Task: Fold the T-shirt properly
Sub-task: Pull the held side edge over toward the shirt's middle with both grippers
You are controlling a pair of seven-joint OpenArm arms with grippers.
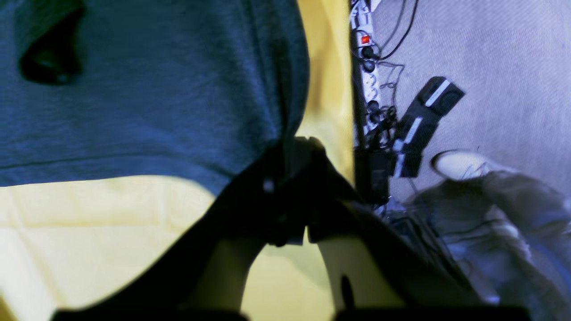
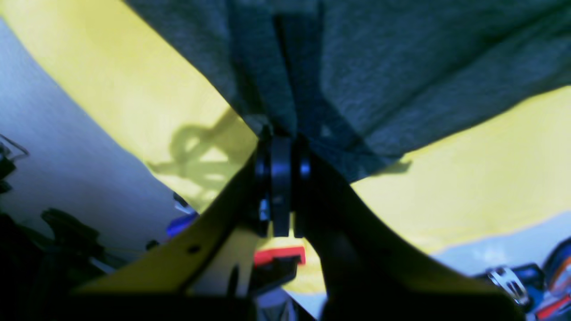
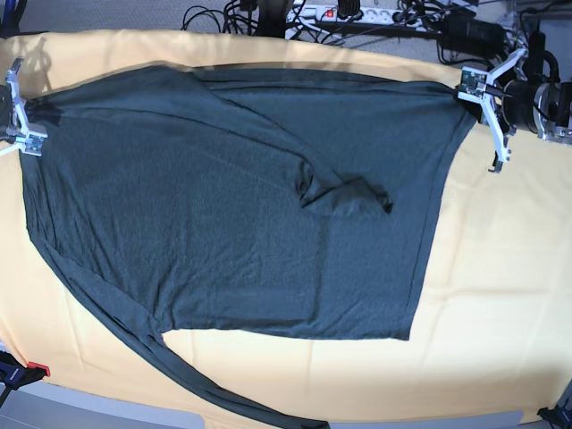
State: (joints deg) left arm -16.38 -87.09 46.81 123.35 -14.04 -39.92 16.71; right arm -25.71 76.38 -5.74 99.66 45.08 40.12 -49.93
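The dark charcoal T-shirt [image 3: 241, 206] lies spread over the pale yellow tablecloth [image 3: 500, 286], one long sleeve folded across its middle and the other trailing along the near edge. My left gripper [image 3: 466, 89] is shut on the shirt's far right corner; in the left wrist view [image 1: 287, 151] the cloth [image 1: 156, 89] bunches into its jaws. My right gripper [image 3: 29, 134] is shut on the shirt's far left corner; in the right wrist view [image 2: 281, 138] the fabric [image 2: 401, 67] gathers into folds at its tips. Both corners are lifted high and pulled taut.
A power strip [image 3: 340, 13] and cables lie behind the table's far edge. In the left wrist view a person's shoe [image 1: 459, 164] and black adapters [image 1: 424, 125] sit on the floor beside the table. A red-tipped clamp [image 3: 36, 369] is at the near left edge.
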